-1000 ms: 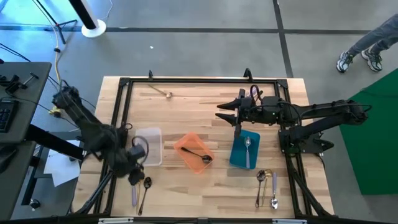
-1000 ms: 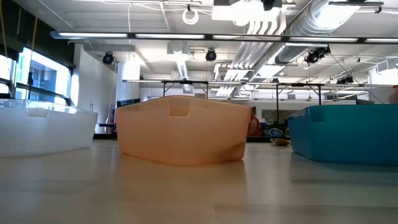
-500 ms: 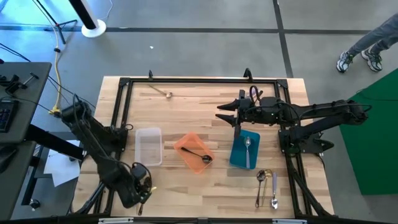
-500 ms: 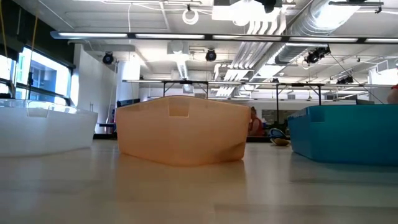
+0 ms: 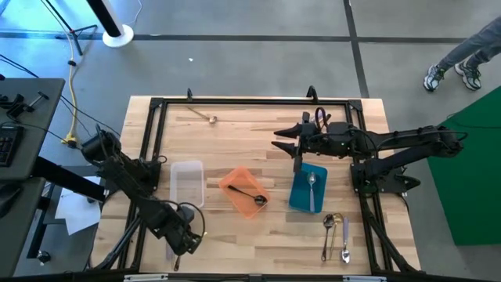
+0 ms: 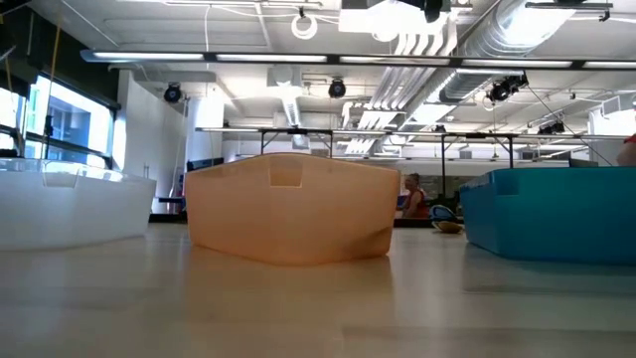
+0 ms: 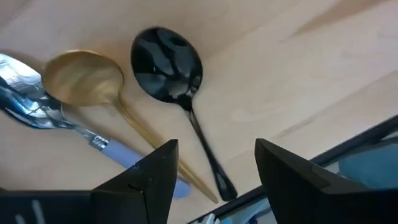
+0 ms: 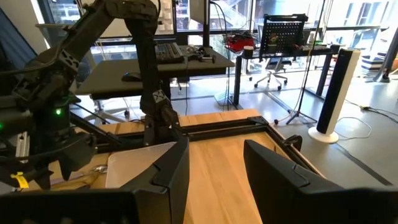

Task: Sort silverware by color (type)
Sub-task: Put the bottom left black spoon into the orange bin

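Fingers [image 7: 149,180] of the left gripper [image 5: 186,239] are standing wide, gripping nothing, hanging over a black spoon [image 7: 177,93], a gold spoon [image 7: 93,84] and a lilac-handled silver spoon [image 7: 37,109] lying together near the counter's [image 5: 235,133] front left corner. Right gripper [image 5: 280,140] is hovering behind the blue tray [image 5: 301,196], fingers [image 8: 168,168] parted and carrying nothing. One spoon is lying in the orange tray [image 5: 235,184], one in the blue, several at front right, one far back.
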Available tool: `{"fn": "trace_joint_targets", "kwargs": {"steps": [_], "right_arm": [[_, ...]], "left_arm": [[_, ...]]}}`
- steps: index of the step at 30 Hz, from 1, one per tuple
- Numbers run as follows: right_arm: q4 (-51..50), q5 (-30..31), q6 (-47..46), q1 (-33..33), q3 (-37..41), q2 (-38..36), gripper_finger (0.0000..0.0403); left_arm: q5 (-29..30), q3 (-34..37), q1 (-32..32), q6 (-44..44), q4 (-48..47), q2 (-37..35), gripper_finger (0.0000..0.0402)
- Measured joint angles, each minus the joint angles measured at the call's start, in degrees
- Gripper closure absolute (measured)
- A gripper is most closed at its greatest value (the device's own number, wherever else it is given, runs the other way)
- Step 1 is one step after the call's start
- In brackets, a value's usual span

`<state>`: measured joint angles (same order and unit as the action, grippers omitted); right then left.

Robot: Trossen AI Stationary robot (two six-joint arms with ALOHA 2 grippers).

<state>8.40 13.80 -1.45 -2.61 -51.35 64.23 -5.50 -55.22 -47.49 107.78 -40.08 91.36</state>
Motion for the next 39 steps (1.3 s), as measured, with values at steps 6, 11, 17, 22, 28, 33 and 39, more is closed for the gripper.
{"fn": "trace_joint_targets", "kwargs": {"steps": [6,11,17,22,28,33,39], "right_arm": [[-1.53,0.13,0.0,0.0,0.0,0.0,0.0265],[-4.13,0.13,0.0,0.0,0.0,0.0,0.0265],[-6.81,0.13,0.0,0.0,0.0,0.0,0.0265],[-7.43,0.11,0.0,0.0,0.0,0.0,0.0265],[-7.39,0.07,0.0,0.0,0.0,0.0,0.0265],[-7.39,-0.07,0.0,0.0,0.0,0.0,0.0265],[-7.39,-0.07,-3.54,0.0,0.0,0.0,0.0265]], "left_arm": [[-0.6,0.0,0.68,3.12,0.93,0.01,0.02],[-1.04,0.0,-0.72,9.79,3.61,0.01,0.02],[1.19,-0.55,-2.83,16.69,6.9,0.46,0.02],[0.55,-5.64,-2.71,12.97,4.05,5.6,0.02],[0.81,-14.18,-1.81,9.72,-14.8,10.94,0.02],[3.36,-14.37,-1.63,9.53,-12.63,11.01,0.02],[-0.15,-8.25,-1.64,11.22,-6.54,11.12,0.02]]}}
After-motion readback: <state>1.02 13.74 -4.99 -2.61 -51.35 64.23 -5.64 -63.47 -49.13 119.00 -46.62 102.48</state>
